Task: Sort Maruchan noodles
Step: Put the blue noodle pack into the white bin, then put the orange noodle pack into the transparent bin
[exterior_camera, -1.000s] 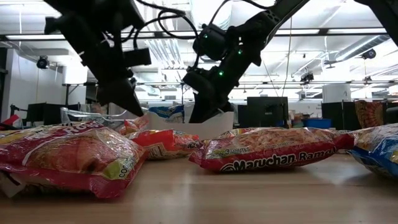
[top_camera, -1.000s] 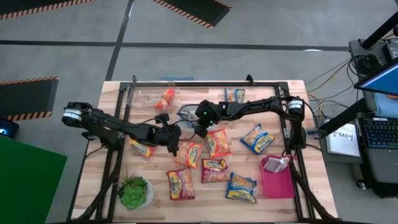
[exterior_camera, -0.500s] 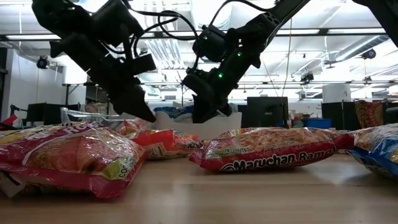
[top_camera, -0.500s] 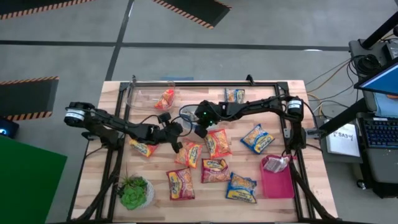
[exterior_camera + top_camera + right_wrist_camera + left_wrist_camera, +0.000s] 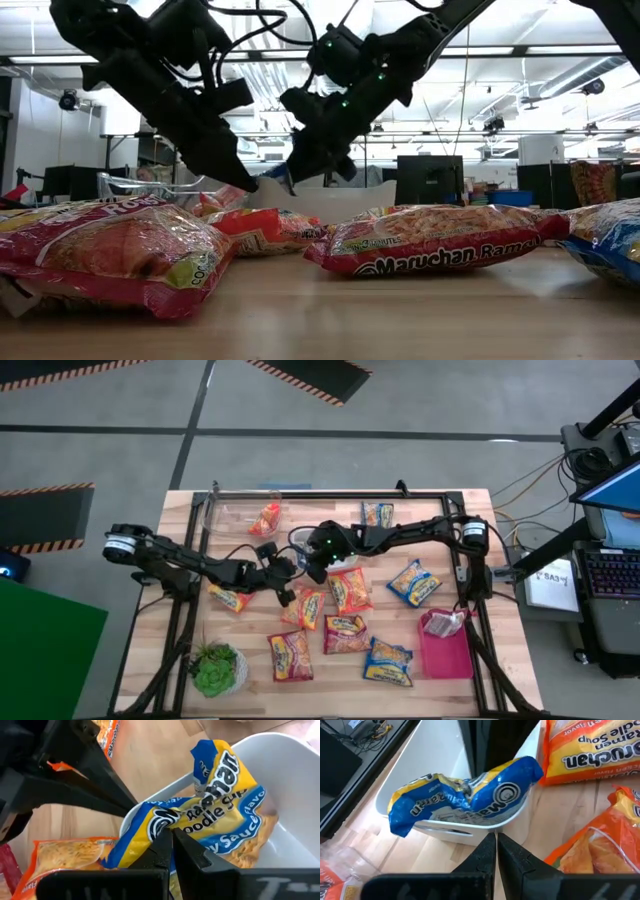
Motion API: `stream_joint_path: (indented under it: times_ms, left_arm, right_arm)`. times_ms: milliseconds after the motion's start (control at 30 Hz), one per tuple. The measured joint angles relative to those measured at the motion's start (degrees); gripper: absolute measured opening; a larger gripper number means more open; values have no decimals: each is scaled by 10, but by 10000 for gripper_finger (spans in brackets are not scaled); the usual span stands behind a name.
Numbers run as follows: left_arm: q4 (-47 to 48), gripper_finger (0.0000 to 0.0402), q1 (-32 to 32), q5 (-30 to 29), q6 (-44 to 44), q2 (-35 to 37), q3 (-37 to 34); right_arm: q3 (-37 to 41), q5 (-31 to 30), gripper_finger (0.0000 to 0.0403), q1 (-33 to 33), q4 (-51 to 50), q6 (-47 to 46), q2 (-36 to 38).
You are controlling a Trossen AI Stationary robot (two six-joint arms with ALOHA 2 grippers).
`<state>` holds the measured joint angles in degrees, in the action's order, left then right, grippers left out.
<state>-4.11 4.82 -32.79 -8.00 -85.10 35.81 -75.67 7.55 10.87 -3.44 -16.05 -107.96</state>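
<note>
Blue packet (image 5: 200, 820) is being dropped off — it's draped over the rim of the white bin (image 5: 470, 827) near the counter's middle, half in and half hanging out. The right gripper (image 5: 170, 845) has its jaws shut on nothing, tips against the packet, so I'd guess the next move is backing away and leaving it in the bin. The left gripper (image 5: 496, 851) hovers just beside the bin with jaws closed on nothing — the packet sits just past its tips.
</note>
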Motion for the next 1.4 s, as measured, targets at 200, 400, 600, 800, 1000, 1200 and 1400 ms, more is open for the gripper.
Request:
stream_joint_path:
  times_ms: [200,400,600,800,1000,1200,1400]
  left_arm:
    - [27,0,10,-3,-5,22,9]
    - [89,0,33,-12,-14,63,41]
    - [114,0,69,-13,-49,96,59]
    - [79,0,123,-12,-65,109,58]
    - [23,0,151,-11,-67,99,57]
    - [21,0,155,24,-113,92,64]
    - [59,16,155,78,-149,70,100]
  right_arm:
    - [-11,-3,9,0,-58,1,33]
    - [-11,-45,9,-3,-143,9,94]
    - [13,-91,9,-24,-228,12,178]
    - [101,-157,9,-57,-224,11,282]
    - [241,-211,9,-82,-126,-21,377]
    - [355,-211,9,-112,-3,-13,426]
    - [388,-210,9,-118,26,31,450]
